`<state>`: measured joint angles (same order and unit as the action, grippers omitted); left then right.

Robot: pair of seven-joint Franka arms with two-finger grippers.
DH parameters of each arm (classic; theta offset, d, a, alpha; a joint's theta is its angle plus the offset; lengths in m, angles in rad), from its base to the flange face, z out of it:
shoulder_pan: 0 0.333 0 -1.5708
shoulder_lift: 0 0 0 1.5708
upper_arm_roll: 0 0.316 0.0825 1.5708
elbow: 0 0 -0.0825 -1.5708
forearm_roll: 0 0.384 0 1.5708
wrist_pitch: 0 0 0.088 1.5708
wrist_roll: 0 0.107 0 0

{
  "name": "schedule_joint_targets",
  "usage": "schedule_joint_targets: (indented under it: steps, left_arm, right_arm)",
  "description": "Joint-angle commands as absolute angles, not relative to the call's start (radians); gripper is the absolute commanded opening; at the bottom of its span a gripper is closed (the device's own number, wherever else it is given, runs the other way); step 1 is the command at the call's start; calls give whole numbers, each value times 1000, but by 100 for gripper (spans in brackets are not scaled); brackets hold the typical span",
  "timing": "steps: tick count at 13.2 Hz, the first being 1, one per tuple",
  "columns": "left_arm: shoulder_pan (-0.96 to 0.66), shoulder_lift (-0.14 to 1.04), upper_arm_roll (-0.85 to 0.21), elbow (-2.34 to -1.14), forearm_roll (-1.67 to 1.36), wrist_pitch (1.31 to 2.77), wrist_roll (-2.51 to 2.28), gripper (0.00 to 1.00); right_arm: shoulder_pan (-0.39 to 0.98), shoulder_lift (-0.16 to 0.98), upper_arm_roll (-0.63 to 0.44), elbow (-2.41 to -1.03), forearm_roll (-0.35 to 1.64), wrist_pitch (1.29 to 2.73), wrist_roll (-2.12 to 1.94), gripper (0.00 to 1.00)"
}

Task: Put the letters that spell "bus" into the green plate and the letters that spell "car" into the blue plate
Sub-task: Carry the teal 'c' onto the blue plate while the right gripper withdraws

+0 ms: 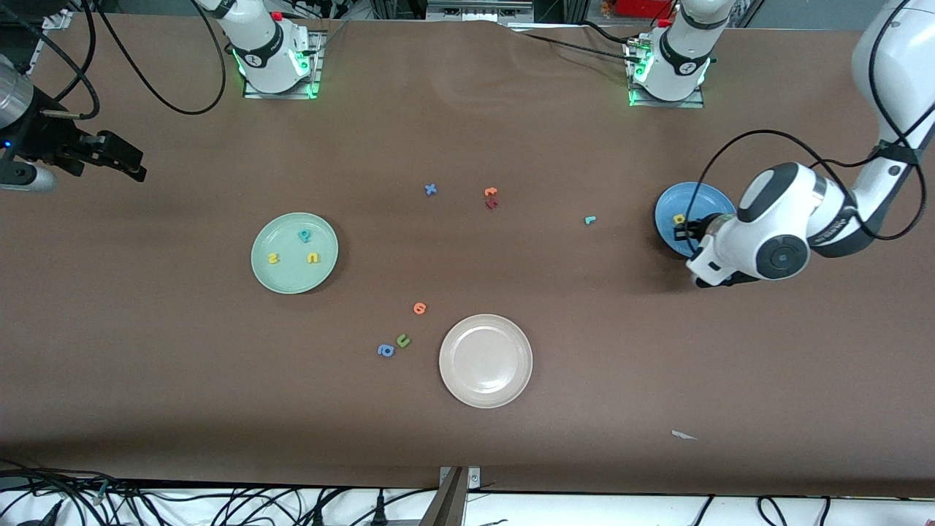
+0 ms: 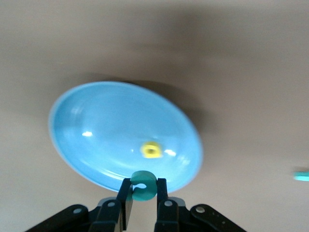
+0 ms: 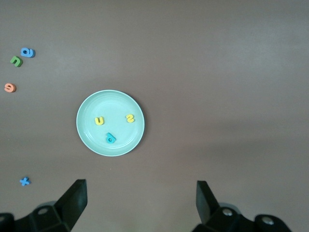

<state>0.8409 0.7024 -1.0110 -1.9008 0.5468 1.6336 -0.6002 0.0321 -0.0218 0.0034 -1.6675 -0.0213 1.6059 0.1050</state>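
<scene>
the left gripper, clamped on the small teal foam "c", hangs over the round mid-blue shallow plate at its 6 o'clock rim; the right gripper waits, jaws wide.

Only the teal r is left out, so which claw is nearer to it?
Left. The left claw holds the teal c over the blue plate, beside the teal r; the right claw waits, open, at the table's right-arm end.
</scene>
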Motion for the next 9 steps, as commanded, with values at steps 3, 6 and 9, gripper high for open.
schedule_joint_targets:
  steps: [3, 6, 9]
  left_arm:
    - [841, 719, -933, -1950, 618, 1617, -517, 11]
    - [839, 724, -931, -1979, 618, 1618, -517, 18]
    - [838, 721, -933, -1976, 618, 1617, -517, 98]
  right_arm:
    - [17, 14, 25, -1612, 1, 1571, 126, 100]
    - [15, -14, 25, -1667, 3, 1656, 127, 100]
    - [15, -9, 12, -1667, 3, 1664, 127, 100]
